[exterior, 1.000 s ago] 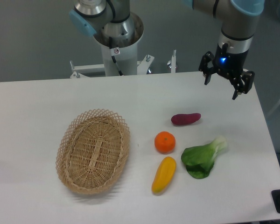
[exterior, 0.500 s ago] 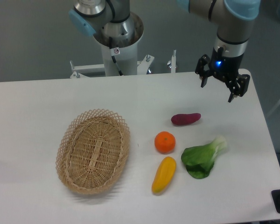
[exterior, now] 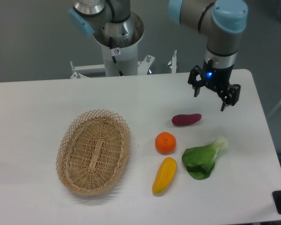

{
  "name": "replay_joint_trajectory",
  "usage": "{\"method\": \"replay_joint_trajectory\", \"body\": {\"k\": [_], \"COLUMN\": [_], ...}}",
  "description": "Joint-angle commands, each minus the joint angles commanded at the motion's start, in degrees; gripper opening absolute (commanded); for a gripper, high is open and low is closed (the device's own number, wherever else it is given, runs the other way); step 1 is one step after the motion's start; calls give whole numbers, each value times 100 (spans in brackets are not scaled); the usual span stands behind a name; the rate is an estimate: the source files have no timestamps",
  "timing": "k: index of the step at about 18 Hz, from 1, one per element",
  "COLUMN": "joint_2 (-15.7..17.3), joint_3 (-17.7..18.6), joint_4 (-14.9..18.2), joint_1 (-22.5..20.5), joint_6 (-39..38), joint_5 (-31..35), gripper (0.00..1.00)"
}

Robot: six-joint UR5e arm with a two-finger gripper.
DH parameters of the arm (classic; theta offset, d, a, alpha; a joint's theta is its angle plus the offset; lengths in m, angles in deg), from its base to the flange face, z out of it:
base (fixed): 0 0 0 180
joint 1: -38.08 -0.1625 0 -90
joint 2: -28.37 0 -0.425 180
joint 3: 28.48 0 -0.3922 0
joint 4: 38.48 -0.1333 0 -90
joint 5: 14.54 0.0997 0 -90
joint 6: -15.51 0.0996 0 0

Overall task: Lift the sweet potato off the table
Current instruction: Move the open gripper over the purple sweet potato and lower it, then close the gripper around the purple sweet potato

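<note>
The sweet potato (exterior: 186, 119) is a small dark purple-red tuber lying on the white table (exterior: 47, 103), right of centre. My gripper (exterior: 209, 100) hangs open and empty above the table, up and to the right of the sweet potato, apart from it. Its two fingers point down and are spread wide.
An orange (exterior: 165, 142) lies just below the sweet potato. A yellow elongated vegetable (exterior: 164, 175) lies below the orange. A green bok choy (exterior: 203, 157) lies to the right. A wicker basket (exterior: 93, 151) sits at the left. The robot's base (exterior: 118, 42) stands behind the table.
My gripper has moved left and slightly down, closer to the sweet potato. It stays open. The objects on the table have not moved.
</note>
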Motion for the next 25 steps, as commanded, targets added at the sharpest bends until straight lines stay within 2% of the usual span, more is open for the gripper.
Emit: {"method": "replay_joint_trajectory", "body": {"k": [1, 3, 6, 10, 15, 21, 23, 25], "joint_2": [-9, -97, -333, -589, -817, -896, -993, -1116], "joint_3": [123, 264, 300, 467, 757, 942, 1012, 1091], "joint_4": [-185, -309, -310, -327, -959, -1153, -1293, -1617], "joint_1": [9, 149, 176, 167, 167, 176, 193, 193], "joint_6": [35, 219, 518, 1369, 1819, 2119, 2075, 2057], "joint_5": [166, 448, 563, 712, 871, 1038, 1047, 1047], "gripper": [100, 100, 100, 100, 100, 100, 100, 100]}}
